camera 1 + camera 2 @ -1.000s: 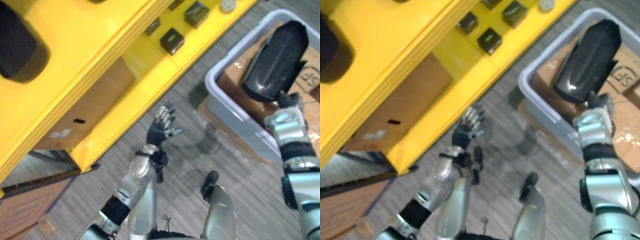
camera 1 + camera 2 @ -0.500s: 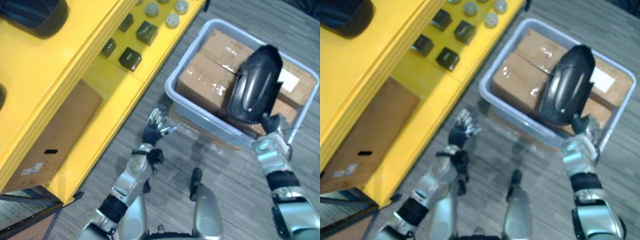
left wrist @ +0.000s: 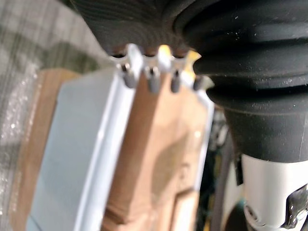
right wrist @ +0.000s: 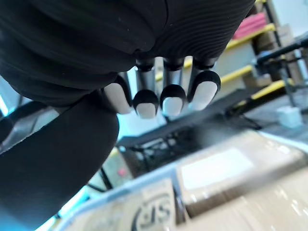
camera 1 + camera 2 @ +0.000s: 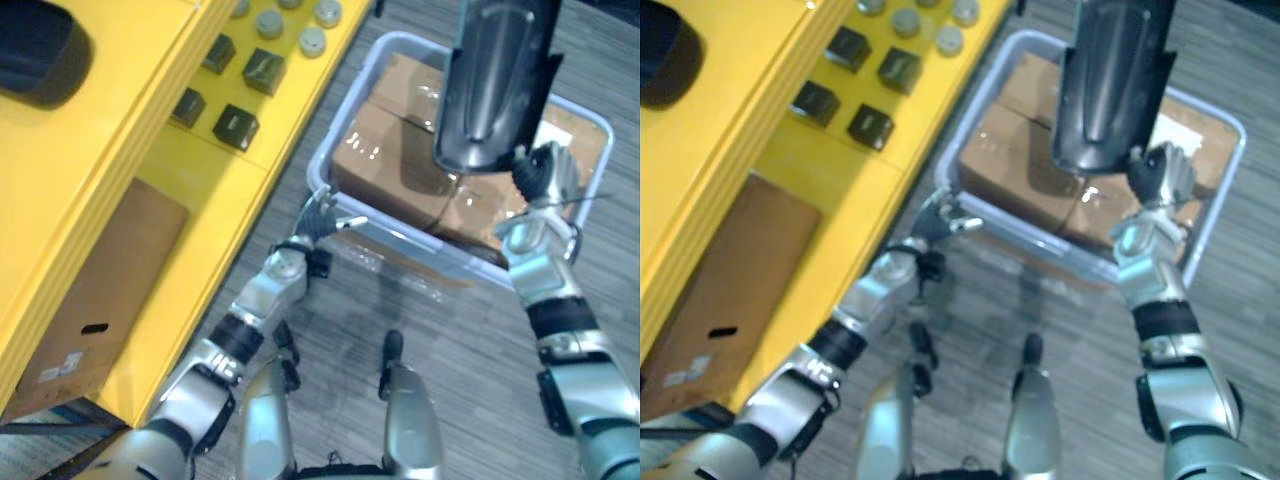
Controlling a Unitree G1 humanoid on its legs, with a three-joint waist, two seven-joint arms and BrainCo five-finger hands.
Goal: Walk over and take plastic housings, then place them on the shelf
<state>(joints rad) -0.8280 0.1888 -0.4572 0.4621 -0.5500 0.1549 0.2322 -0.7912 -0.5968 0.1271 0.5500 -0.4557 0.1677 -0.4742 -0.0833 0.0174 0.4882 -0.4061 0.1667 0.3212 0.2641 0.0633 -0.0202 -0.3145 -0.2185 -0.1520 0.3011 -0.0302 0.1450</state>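
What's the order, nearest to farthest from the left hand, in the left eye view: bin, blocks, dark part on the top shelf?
1. Bin: right beside the left hand.
2. Blocks: on the shelf, further left.
3. Dark part: top level, far left.

Legible txt: "SF" in black logo [image 4: 153,214] on cardboard box [image 4: 106,216]; white label [image 4: 216,168] on 2nd box [image 4: 269,149], too blurry.

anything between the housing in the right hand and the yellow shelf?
Yes, the left part of the grey bin, with a cardboard box in it. The right hand grips the plastic housing above the grey bin, with the yellow shelf on the robot's left. The left hand, open, sits by the bin's corner. Small black boxes occupy part of the shelf.
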